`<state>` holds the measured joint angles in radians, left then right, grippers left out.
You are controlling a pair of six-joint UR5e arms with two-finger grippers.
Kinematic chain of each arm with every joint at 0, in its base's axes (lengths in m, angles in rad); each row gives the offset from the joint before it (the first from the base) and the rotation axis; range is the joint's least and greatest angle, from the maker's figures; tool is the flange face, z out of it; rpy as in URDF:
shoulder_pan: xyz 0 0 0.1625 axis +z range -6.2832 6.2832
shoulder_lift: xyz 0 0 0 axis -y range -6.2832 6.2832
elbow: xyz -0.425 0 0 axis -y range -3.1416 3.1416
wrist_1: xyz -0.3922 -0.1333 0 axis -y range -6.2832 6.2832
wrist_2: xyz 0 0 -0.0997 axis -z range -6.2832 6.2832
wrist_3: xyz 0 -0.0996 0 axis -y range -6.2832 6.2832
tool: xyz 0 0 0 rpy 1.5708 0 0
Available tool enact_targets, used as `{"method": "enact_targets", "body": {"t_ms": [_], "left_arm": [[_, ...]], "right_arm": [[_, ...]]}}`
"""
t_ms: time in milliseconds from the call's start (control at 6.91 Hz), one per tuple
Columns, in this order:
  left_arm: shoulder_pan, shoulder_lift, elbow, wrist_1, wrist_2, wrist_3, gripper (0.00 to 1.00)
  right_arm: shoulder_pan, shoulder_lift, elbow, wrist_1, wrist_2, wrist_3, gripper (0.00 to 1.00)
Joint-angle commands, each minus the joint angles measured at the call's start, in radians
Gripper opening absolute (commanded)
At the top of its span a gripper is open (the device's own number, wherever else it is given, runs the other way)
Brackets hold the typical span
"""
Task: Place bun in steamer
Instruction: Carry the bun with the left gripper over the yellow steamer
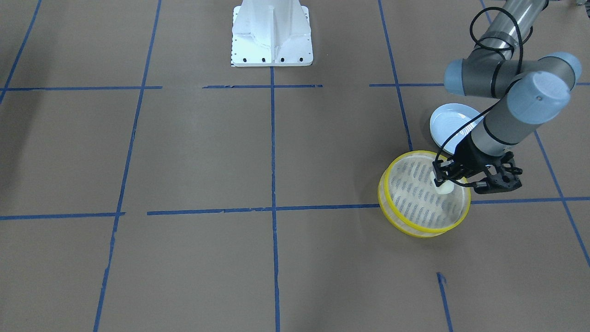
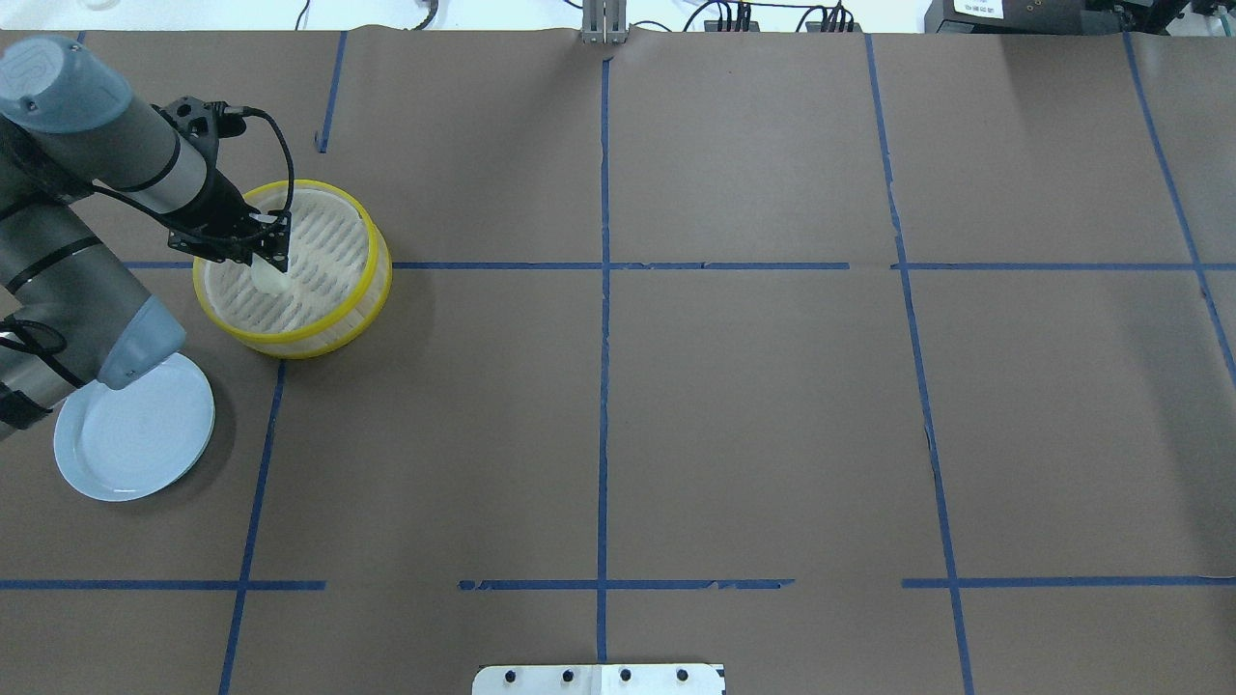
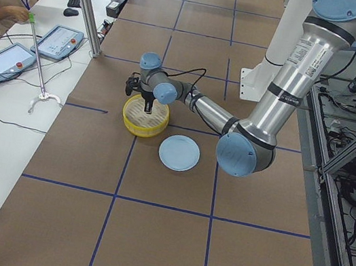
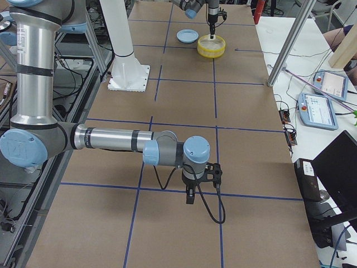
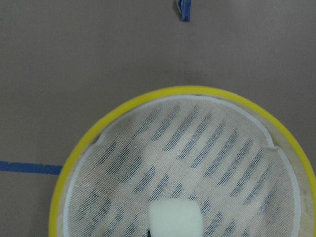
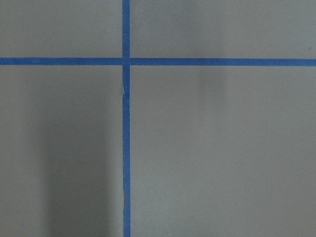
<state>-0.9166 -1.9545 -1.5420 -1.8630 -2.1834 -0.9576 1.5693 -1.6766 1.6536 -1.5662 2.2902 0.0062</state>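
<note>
Cream-white and softly blocky, the bun [image 5: 175,217] shows at the middle of the bottom edge of the left wrist view, its top smooth and its corners rounded. The left gripper [image 2: 271,261] points straight down with its fingers drawn in against the bun's sides, pinching it. That upright hold looks chosen to carry the fingers over the rim and down past the wall. The bun is inside the steamer [image 5: 197,91], off centre on the side nearer the plate, low over the slotted, cloth-like base; whether it touches the base I cannot tell. The pale blue plate [image 2: 135,434] lies near the basket on the brown paper table [image 2: 753,405]. Well apart, the right gripper [image 4: 191,192] hangs over blue tape lines [image 6: 126,148], seemingly parked out of the way; spread or closed, I cannot tell.
</note>
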Motion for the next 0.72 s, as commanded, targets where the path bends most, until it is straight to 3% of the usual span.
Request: {"method": "enact_targets", "body": {"t_ms": [0, 579], "left_arm": [[0.019, -0.029, 0.04, -0.001, 0.001, -0.001, 0.31], [0.021, -0.029, 0.056, -0.001, 0.002, 0.005, 0.36]], "right_arm": [[0.0, 0.0, 0.0, 0.0, 0.0, 0.0, 1.0], [0.0, 0.0, 0.0, 0.0, 0.0, 0.0, 1.0]]}}
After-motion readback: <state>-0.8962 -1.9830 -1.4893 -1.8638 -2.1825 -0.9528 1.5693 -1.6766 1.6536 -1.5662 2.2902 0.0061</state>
